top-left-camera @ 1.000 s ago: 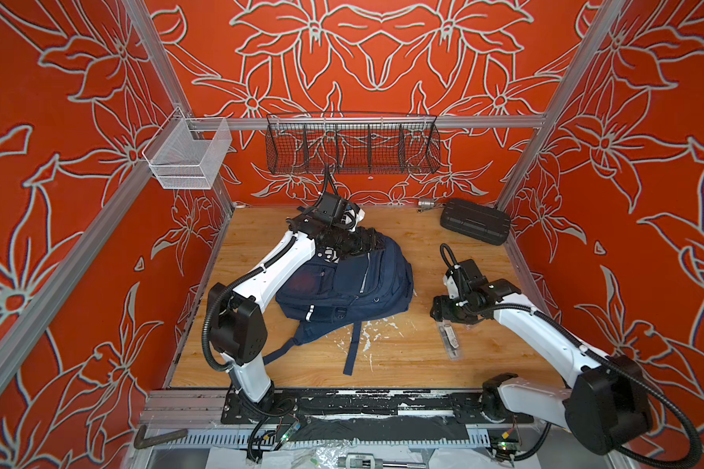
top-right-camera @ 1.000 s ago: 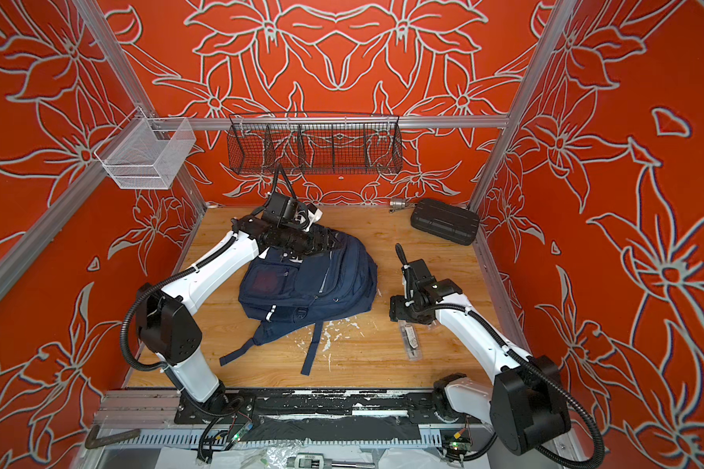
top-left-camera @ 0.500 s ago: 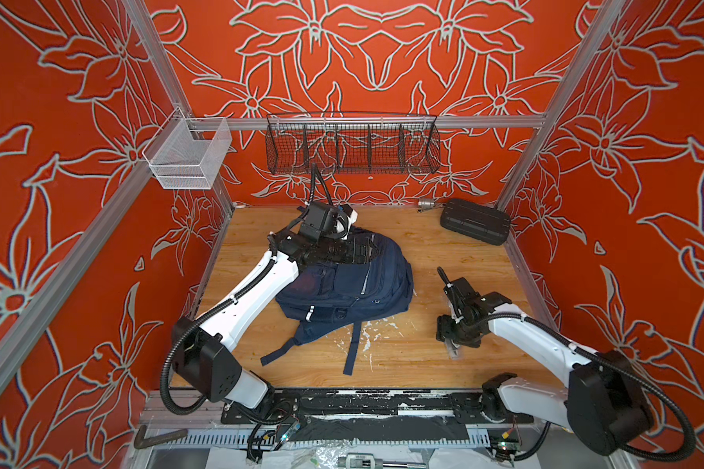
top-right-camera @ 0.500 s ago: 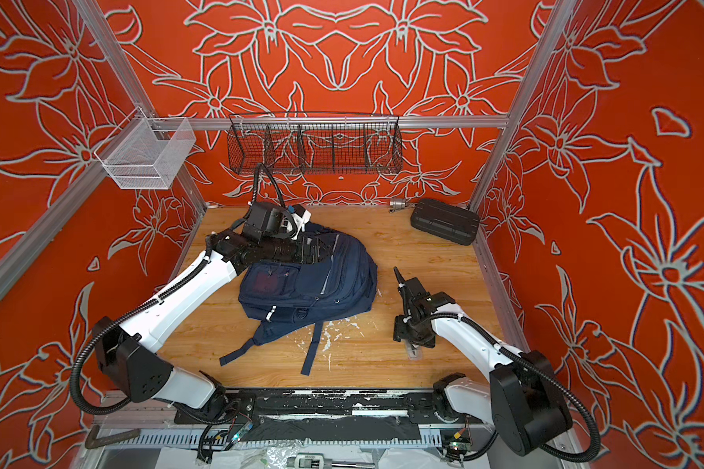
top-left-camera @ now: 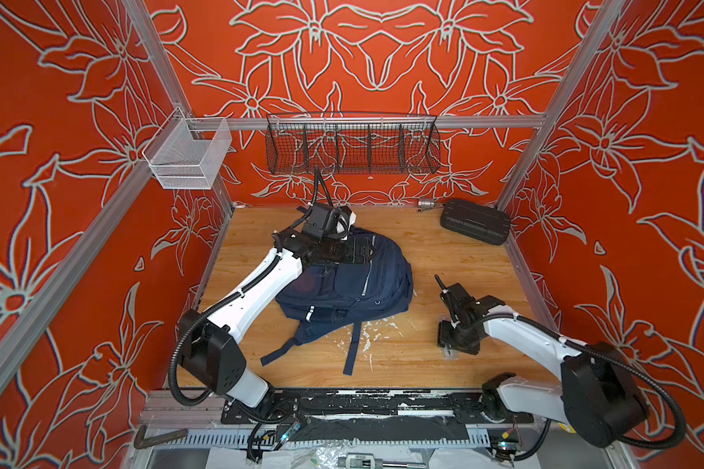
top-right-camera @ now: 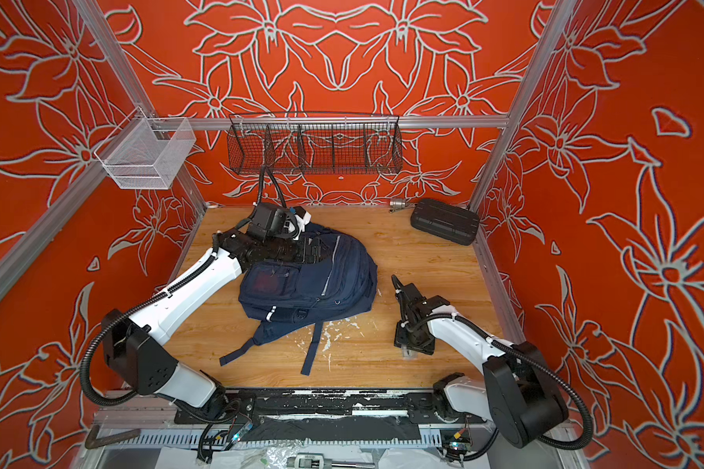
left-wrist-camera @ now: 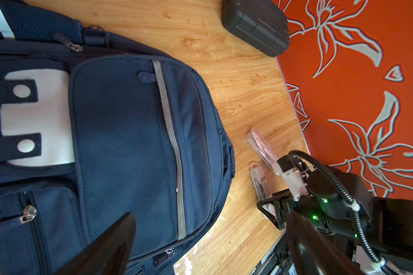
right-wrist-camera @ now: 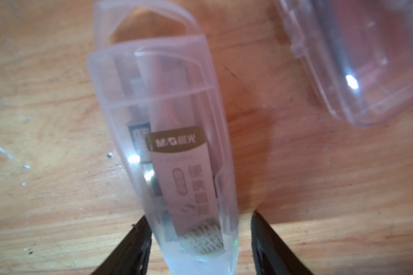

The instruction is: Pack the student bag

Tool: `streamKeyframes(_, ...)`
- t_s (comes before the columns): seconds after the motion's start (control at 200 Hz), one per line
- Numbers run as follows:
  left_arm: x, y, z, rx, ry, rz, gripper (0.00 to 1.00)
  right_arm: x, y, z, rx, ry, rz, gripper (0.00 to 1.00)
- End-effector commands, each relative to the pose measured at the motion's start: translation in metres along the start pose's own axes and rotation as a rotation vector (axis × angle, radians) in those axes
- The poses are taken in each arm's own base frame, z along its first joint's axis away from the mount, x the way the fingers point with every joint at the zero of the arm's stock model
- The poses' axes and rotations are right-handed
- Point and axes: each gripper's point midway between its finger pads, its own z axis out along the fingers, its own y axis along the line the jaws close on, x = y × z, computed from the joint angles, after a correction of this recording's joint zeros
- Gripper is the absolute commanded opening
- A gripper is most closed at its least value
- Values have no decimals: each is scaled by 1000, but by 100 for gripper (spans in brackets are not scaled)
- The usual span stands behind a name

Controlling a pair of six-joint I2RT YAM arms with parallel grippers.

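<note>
Your student bag lies flat at the centre of the bench in both top views. Your left pincer hangs over the bag's upper end, its jaws spread wide and holding nothing. Your right pincer, to the right of the bag, points down at a clear plastic case lying on the wood. Its jaws straddle the case, one finger at its edge and a gap on the other side, so it has no grip. A second clear case lies just beside it. A black ribbed case sits in the bench's upper right corner.
</note>
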Motion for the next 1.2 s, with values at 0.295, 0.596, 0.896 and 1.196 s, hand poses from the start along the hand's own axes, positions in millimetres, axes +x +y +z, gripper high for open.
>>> streamKeyframes(0.295,14,6,4,-31,73,-28,87,-14,22,0,-74,-29,-2,46)
streamKeyframes(0.596,34,11,23,-176,177,25,87,-39,36,-52,-152,-201,-46,40)
streamKeyframes(0.896,47,24,50,-306,275,56,87,-83,61,-136,-262,-474,-117,35)
streamKeyframes(1.196,51,24,82,-337,340,74,87,-118,98,-168,-330,-538,-184,34)
